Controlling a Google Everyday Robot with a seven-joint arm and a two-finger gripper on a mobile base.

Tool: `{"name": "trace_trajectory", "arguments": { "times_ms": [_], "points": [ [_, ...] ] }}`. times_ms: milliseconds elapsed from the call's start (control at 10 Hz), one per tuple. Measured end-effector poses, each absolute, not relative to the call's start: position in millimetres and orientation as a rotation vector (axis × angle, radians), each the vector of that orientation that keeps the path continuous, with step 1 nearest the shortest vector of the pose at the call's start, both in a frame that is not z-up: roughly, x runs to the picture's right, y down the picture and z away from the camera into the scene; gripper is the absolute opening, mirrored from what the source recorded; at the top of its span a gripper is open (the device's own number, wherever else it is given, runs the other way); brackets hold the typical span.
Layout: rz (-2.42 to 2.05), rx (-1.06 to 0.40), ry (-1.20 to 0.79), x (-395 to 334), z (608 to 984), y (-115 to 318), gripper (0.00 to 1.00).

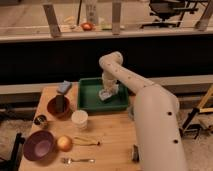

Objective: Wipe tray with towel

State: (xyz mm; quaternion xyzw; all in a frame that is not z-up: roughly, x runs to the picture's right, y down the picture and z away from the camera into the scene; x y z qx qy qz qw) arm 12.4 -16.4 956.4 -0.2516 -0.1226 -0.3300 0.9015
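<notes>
The green rectangular tray (90,100) sits at the back middle of the wooden table. Inside it, toward its right side, is the pale grey-white towel (106,95). My white arm reaches in from the lower right and bends down over the tray. The gripper (107,90) points straight down onto the towel, pinching it above the tray floor.
A blue-grey cloth (64,87) lies left of the tray. In front are a brown bowl (58,106), a white cup (79,120), a small tin (41,120), a purple bowl (38,145), an orange fruit (64,143), a fork (77,160) and a yellow-handled utensil (86,141).
</notes>
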Motion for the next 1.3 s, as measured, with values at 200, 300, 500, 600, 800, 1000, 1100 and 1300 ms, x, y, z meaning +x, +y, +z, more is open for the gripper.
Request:
{"name": "trace_trajectory", "arguments": {
  "times_ms": [200, 300, 500, 600, 800, 1000, 1100, 1300],
  "points": [
    [-0.771, -0.501, -0.298, -28.8, 952.9, -11.5, 0.00],
    [-0.810, -0.497, -0.326, -42.7, 948.8, -5.6, 0.00],
    [-0.880, -0.498, -0.369, -55.4, 935.2, 13.2, 0.00],
    [-0.895, -0.505, -0.380, -55.1, 930.9, 20.7, 0.00],
    [-0.911, -0.533, -0.387, -34.8, 923.8, 37.2, 0.00],
    [-0.897, -0.551, -0.358, -2.2, 921.5, 40.7, 0.00],
    [-0.877, -0.552, -0.336, 12.1, 922.1, 36.8, 0.00],
    [-0.830, -0.530, -0.289, 29.3, 927.5, 14.4, 0.00]
  ]
}}
